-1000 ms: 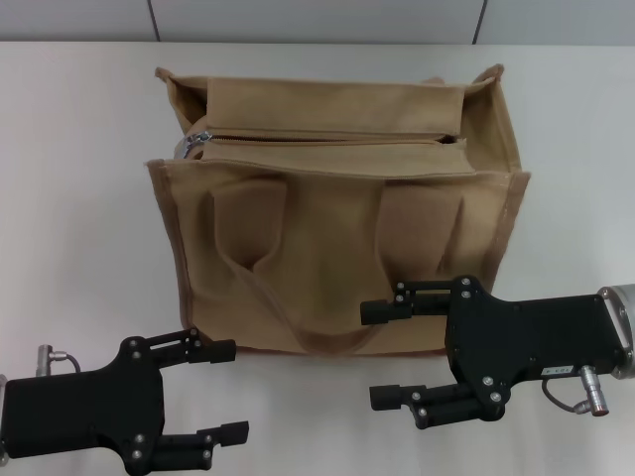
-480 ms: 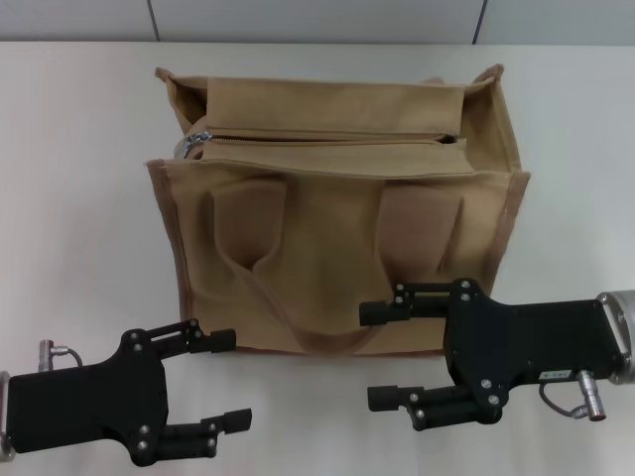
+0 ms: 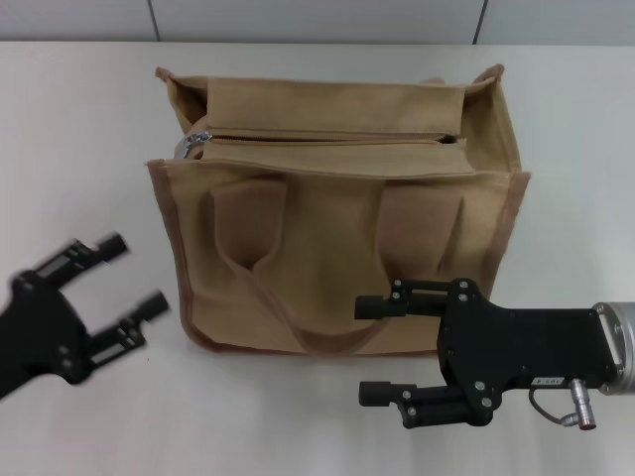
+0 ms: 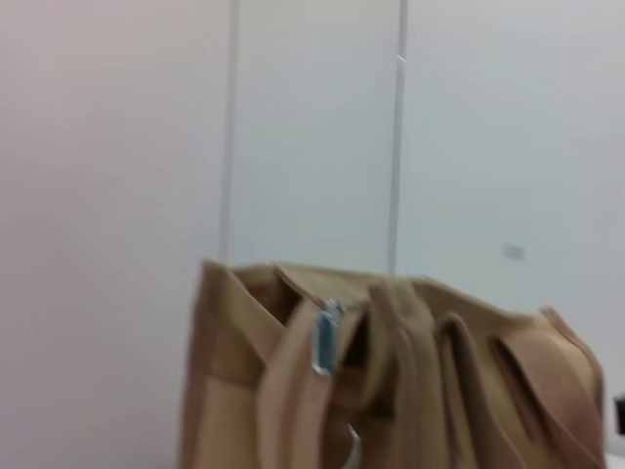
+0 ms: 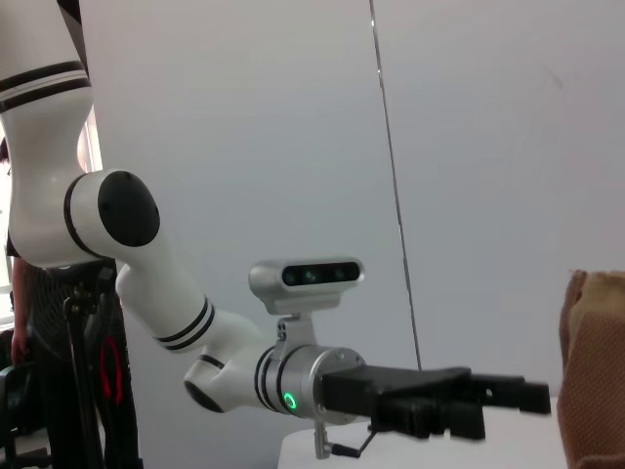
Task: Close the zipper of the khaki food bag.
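The bag [image 3: 337, 208] stands mid-worktop toward the far edge, its zipper [image 3: 327, 139] unclosed, the pull [image 3: 195, 142] at its left end. This looks like the approach step. The left gripper [image 3: 124, 283], fingers spread and empty, sits beside the bag's left side; the right gripper [image 3: 382, 350], also spread, waits near the front edge. Next, the left should probably rise to the pull.

Head view: high, facing forward and down over the worktop [image 3: 89, 119]. Left wrist view: low, close, facing the khaki food bag [image 4: 391, 381] end-on. Right wrist view: low, facing sideways toward the left hand [image 5: 508, 396]. All three share the bag.
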Controlling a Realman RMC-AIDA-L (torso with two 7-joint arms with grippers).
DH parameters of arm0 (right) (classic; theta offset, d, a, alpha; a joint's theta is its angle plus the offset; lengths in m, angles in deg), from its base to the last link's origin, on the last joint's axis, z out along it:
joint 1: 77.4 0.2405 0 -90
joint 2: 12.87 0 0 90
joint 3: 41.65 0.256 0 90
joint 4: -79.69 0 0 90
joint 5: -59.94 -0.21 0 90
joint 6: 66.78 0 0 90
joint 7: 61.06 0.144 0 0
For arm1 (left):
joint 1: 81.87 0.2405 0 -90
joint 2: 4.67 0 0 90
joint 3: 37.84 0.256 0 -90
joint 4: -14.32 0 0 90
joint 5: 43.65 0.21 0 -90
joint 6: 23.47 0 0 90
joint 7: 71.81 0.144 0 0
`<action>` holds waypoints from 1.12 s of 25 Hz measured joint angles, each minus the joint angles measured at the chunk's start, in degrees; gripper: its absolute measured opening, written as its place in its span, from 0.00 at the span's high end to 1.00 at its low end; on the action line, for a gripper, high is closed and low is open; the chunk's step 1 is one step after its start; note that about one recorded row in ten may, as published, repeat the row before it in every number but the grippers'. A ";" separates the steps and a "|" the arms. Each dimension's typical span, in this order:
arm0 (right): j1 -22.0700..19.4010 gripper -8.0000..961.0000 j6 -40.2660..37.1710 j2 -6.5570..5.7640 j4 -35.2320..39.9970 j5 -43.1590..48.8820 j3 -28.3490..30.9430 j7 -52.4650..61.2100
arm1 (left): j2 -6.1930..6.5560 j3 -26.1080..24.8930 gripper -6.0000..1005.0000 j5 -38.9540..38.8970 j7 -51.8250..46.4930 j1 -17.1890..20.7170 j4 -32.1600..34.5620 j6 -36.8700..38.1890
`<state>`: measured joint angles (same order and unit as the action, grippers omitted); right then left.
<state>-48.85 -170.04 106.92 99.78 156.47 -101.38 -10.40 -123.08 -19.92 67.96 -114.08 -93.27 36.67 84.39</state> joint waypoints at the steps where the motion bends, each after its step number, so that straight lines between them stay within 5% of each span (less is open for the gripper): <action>1: 0.00 0.23 0.00 0.00 -0.19 -0.01 0.05 -0.26 | -0.02 -1.43 0.24 -0.38 0.14 0.23 -0.22 0.43; 7: 0.17 0.23 0.00 0.02 -2.53 -0.40 0.06 -3.00 | -0.20 -12.45 0.24 -3.28 0.24 -1.04 -4.64 -4.99; 17: -0.11 0.23 -0.03 0.09 -4.49 -1.49 0.02 -4.90 | -0.35 -6.28 0.25 -2.30 2.28 -7.91 -8.37 -15.33; 28: -0.03 0.23 -0.12 0.09 -4.84 -2.26 0.07 -4.96 | -0.42 -8.86 0.25 -7.00 5.22 -9.60 -12.53 -11.54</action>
<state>-48.88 -170.16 107.01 94.95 154.21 -101.31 -15.35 -123.50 -28.78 60.96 -108.86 -102.88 24.15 72.85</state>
